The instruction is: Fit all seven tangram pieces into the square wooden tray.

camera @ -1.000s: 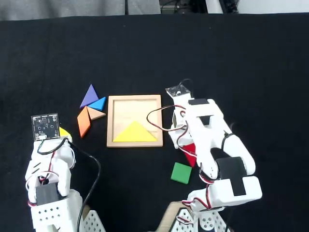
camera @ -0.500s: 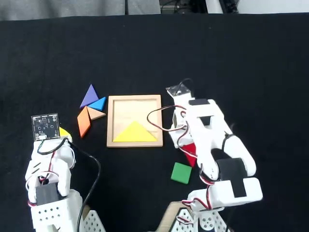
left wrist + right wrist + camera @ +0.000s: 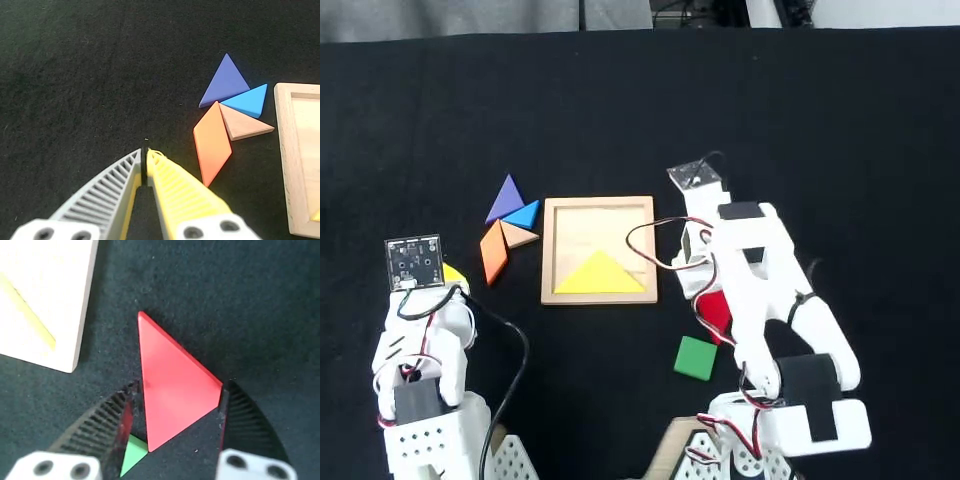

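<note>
The square wooden tray (image 3: 548, 250) lies mid-table with a yellow triangle (image 3: 597, 274) in its near half. Left of it sit a purple triangle (image 3: 506, 199), blue triangle (image 3: 524, 214), tan triangle (image 3: 518, 235) and orange parallelogram (image 3: 493, 252); the left wrist view shows the same pieces: purple (image 3: 224, 82), blue (image 3: 248, 100), tan (image 3: 242, 126), orange (image 3: 212, 142). A red triangle (image 3: 172, 382) lies flat right of the tray, between the open fingers of my right gripper (image 3: 172, 400). A green square (image 3: 695, 358) lies nearer. My left gripper (image 3: 146, 155) is shut, empty, near the left edge.
Black cloth covers the table (image 3: 840, 150). The tray's corner (image 3: 45, 305) shows in the right wrist view, beside the red triangle. The right arm's body (image 3: 760, 290) hangs over the red piece (image 3: 715, 312) in the high view. Open cloth lies at the back and far right.
The right arm has shifted slightly back and to the right, leaving more of the red triangle showing beneath it. The left arm and the pieces have kept still.
</note>
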`<action>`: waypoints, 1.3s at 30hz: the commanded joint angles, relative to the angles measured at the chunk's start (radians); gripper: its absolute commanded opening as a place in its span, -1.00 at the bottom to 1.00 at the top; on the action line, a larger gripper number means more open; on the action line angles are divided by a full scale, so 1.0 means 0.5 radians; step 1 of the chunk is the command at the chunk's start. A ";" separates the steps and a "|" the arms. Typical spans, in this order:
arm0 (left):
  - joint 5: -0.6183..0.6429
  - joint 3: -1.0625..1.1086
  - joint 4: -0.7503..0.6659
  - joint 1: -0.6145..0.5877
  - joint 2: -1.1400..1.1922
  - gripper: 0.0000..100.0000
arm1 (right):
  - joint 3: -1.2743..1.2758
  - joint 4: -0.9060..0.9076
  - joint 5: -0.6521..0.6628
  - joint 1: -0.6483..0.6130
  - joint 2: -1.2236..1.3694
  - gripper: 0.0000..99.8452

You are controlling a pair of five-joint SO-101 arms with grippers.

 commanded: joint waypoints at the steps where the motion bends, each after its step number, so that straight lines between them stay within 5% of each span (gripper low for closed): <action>1: -0.006 0.038 0.009 0.005 0.009 -0.93 | -0.005 0.021 -0.015 0.018 0.069 -0.35; 6: -0.006 0.038 0.009 0.005 0.009 -0.93 | -0.008 0.021 0.003 0.018 0.133 -0.09; 27: -0.006 0.038 0.009 -0.002 0.009 -0.93 | 0.167 -0.193 0.006 -0.071 0.149 -0.52; 39: -0.006 0.038 0.009 0.002 0.009 -0.93 | 0.066 -0.077 0.003 -0.071 0.127 -0.50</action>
